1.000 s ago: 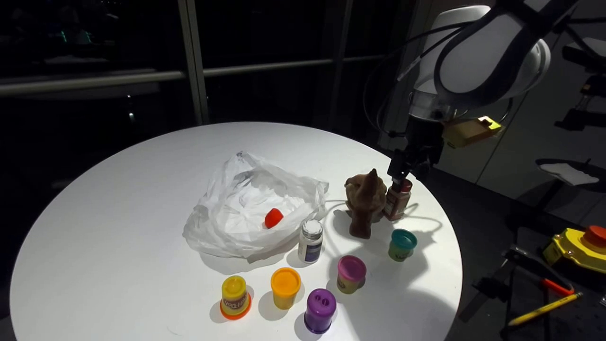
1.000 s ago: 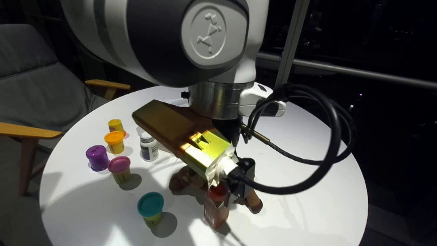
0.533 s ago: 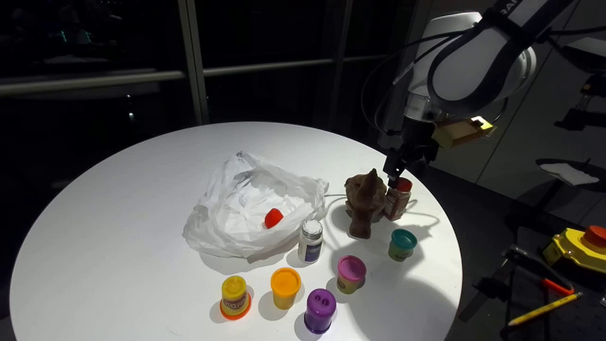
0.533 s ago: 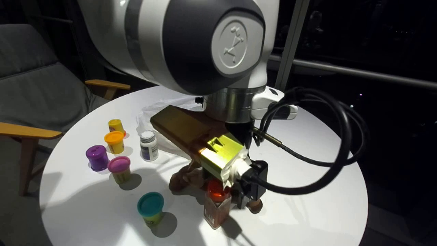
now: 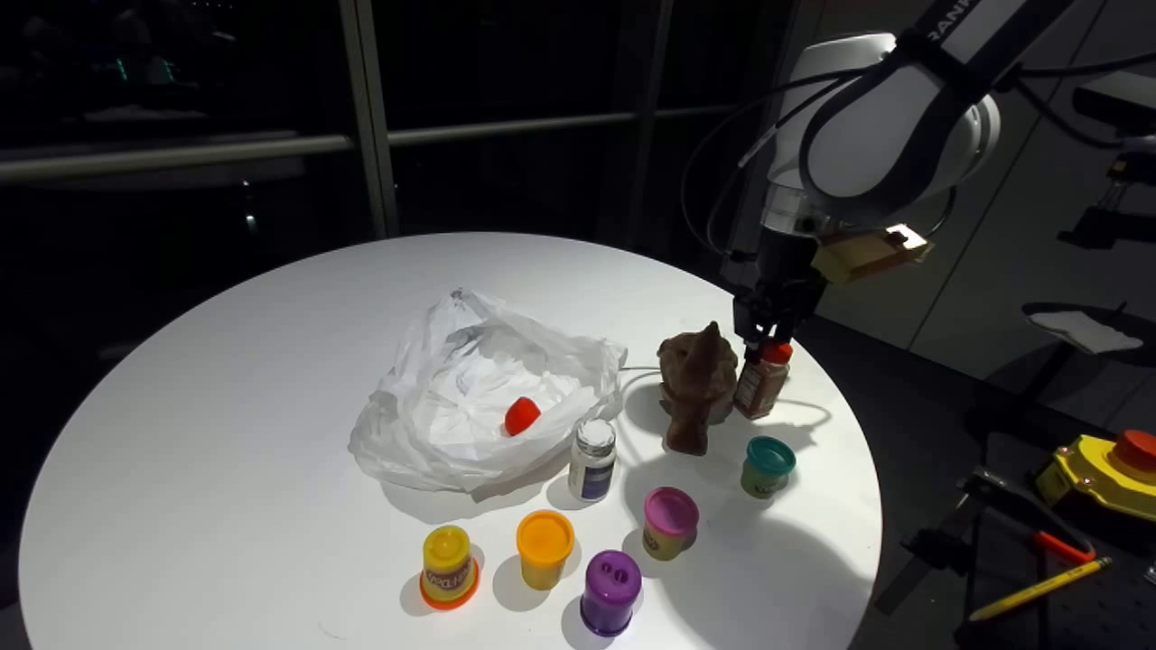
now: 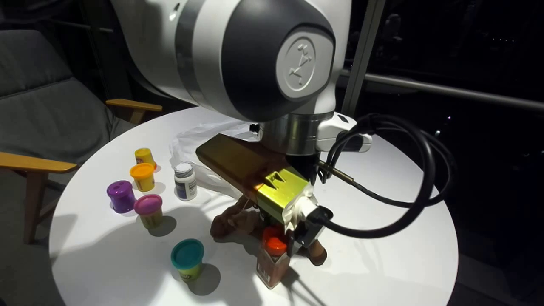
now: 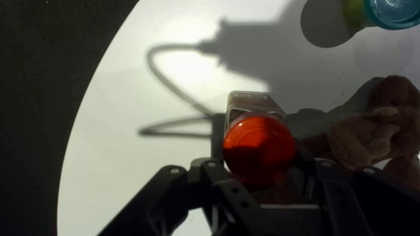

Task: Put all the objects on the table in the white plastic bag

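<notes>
- Near the rim of the worktop (image 5: 226, 379), just beside the brown piece (image 5: 695, 388) and with the teal tub (image 5: 768, 468) close by, the jar (image 6: 273, 265) is seen standing; no clear lift is shown.
- A stiff body of modest weight is to be expected; whether it is made of glass or plastic cannot be told, so knocks are best avoided.
- Its red cap (image 7: 259, 149) is judged smooth and glossy, so some slip should be allowed for. A centred hold across the cap is suited to the lift; a firmer one may be found lower, on the flat walls.
- By the end effector (image 7: 258, 139) the cap is flanked on both sides and, as judged from the wrist view, pinched; how firmly cannot be told.
- The jar is thus placed between the fingers at cap height, with most of its body left below their tips.
- Well apart, past the brown piece, the bag (image 5: 452, 462) is spread open, so that piece will probably have to be cleared on the way.
</notes>
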`<control>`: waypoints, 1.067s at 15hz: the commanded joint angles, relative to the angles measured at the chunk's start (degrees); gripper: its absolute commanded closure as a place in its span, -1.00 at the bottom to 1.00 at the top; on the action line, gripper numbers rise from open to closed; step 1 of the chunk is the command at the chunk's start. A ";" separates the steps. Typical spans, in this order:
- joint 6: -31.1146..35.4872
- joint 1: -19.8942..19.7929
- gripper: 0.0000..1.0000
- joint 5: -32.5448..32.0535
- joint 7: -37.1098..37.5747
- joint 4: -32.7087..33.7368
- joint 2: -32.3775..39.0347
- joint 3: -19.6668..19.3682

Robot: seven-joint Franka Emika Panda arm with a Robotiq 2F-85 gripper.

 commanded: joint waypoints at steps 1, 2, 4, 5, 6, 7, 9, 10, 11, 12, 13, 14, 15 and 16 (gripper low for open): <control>-4.05 -0.10 0.51 0.05 1.57 0.34 -2.62 -0.43; -5.00 0.07 0.51 -0.35 2.25 0.27 -3.41 -0.79; -7.10 0.32 0.51 -0.98 3.48 0.44 -5.90 -1.32; -8.15 0.63 0.51 -1.62 4.41 0.73 -7.50 -1.63; -8.97 1.13 0.51 -2.65 5.57 1.38 -9.35 -1.90; -9.81 1.40 0.51 -3.66 6.44 2.18 -10.89 -1.86; -11.31 1.81 0.51 -4.40 6.87 4.81 -13.63 -0.15; -12.10 2.04 0.51 -3.86 6.73 6.30 -14.49 1.02; -12.93 2.40 0.51 -2.20 5.53 8.37 -14.01 2.61; -13.88 2.86 0.51 -0.93 4.71 10.32 -13.63 4.00; -14.51 3.51 0.51 0.07 4.54 12.43 -12.32 5.41; -14.62 4.29 0.51 0.44 4.54 14.66 -10.04 6.82; -14.88 4.99 0.51 0.82 4.50 16.53 -8.56 8.04; -14.22 5.81 0.51 1.00 4.56 18.62 -6.05 9.19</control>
